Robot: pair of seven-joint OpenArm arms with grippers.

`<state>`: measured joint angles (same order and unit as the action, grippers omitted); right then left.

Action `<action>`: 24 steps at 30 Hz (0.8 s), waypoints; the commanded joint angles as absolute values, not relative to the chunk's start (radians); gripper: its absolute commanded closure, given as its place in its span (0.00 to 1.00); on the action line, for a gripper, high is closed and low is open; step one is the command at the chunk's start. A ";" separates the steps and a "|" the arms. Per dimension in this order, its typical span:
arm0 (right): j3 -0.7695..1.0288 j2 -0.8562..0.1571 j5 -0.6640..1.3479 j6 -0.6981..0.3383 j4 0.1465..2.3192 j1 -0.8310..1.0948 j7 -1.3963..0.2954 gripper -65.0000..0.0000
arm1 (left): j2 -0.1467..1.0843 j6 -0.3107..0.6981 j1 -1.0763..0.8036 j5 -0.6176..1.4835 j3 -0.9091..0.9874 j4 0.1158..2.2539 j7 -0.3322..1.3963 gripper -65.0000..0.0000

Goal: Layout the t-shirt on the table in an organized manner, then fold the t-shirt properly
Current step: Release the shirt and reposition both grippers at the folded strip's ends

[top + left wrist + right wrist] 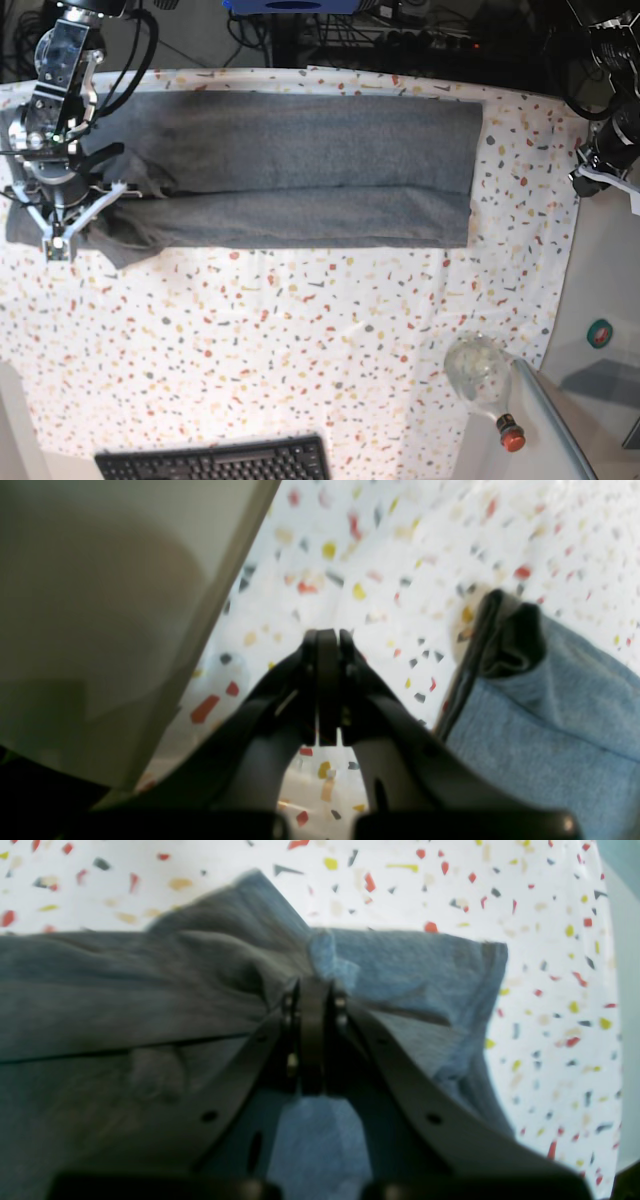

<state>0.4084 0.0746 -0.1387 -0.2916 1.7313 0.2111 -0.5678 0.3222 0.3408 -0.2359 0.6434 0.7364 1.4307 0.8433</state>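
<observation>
The grey t-shirt (300, 170) lies as a long folded band across the far part of the speckled table (300, 330); its left end is bunched. My right gripper (314, 985) is shut with a small pinch of t-shirt (150, 990) fabric at its tips, at the shirt's left end in the base view (58, 238). My left gripper (327, 640) is shut and empty above the bare table (400, 555), beside a shirt corner (550, 715). In the base view the left arm (608, 150) is at the table's right edge, apart from the shirt.
A clear bottle (482, 375) with a red cap lies at the front right. A black keyboard (215, 462) sits at the front edge. A plain grey side surface (610, 300) with a green tape roll (598, 333) borders the right; it also shows in the left wrist view (100, 605).
</observation>
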 commanded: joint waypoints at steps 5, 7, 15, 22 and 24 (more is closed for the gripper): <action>0.410 0.120 -0.134 -0.283 1.779 0.294 -0.550 1.00 | 0.346 0.341 -0.209 0.653 0.743 1.442 0.835 1.00; 0.410 0.127 -0.134 -0.283 1.771 0.311 -0.552 1.00 | 0.348 0.341 -0.209 0.653 0.743 1.442 0.835 1.00; 0.412 0.133 -0.035 -0.283 1.773 0.337 -0.599 0.77 | 0.380 0.343 -0.209 0.651 0.593 1.445 0.831 1.00; 0.437 0.130 0.050 -0.283 1.948 0.383 -0.619 0.62 | 0.380 0.343 -0.208 0.651 0.587 1.448 0.831 1.00; 0.481 0.130 0.051 -0.283 1.945 0.358 -0.618 0.70 | 0.380 0.343 -0.217 0.651 0.587 1.451 0.831 1.00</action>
